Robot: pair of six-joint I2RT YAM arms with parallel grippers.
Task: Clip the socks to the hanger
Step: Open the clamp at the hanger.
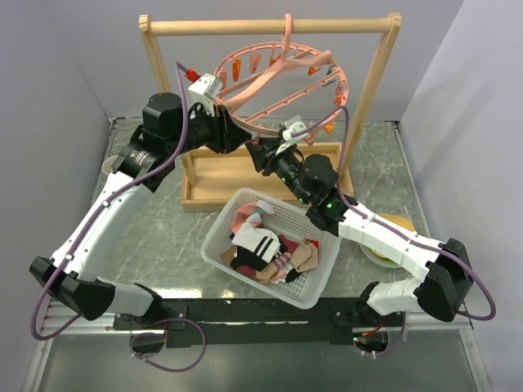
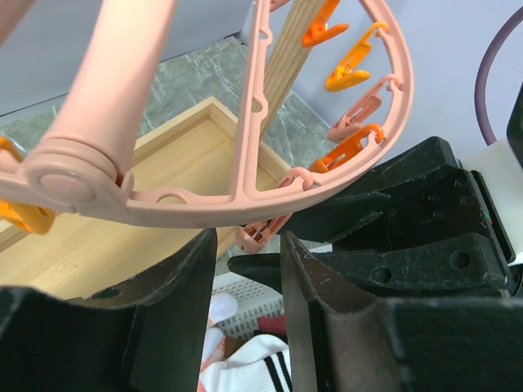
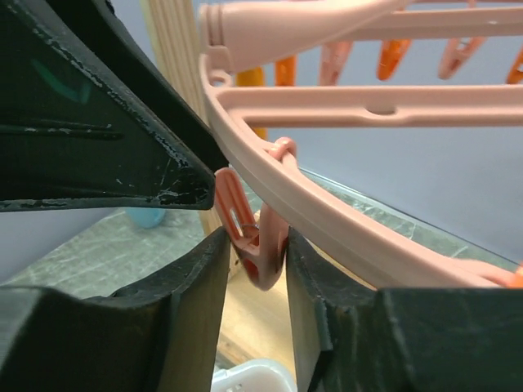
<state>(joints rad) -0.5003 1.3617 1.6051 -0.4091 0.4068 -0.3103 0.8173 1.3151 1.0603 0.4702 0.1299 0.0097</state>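
Observation:
The salmon-pink ring hanger (image 1: 282, 77) hangs tilted from the wooden rack. Its rim also shows in the left wrist view (image 2: 245, 196) and the right wrist view (image 3: 327, 212). My right gripper (image 1: 260, 153) (image 3: 252, 245) is shut on a pink clip (image 3: 261, 237) that dangles from the lower rim. My left gripper (image 1: 237, 135) (image 2: 245, 245) is just beside it. Its jaws are apart with nothing between them, and the rim lies across their tips. The socks (image 1: 265, 249) lie piled in the basket. A white sock with black stripes (image 2: 253, 367) shows below.
The wooden rack (image 1: 270, 26) stands on a wooden tray base (image 1: 212, 175) at the back. A white mesh basket (image 1: 216, 237) sits in front of it between the arms. A yellow round object (image 1: 392, 224) lies under the right arm.

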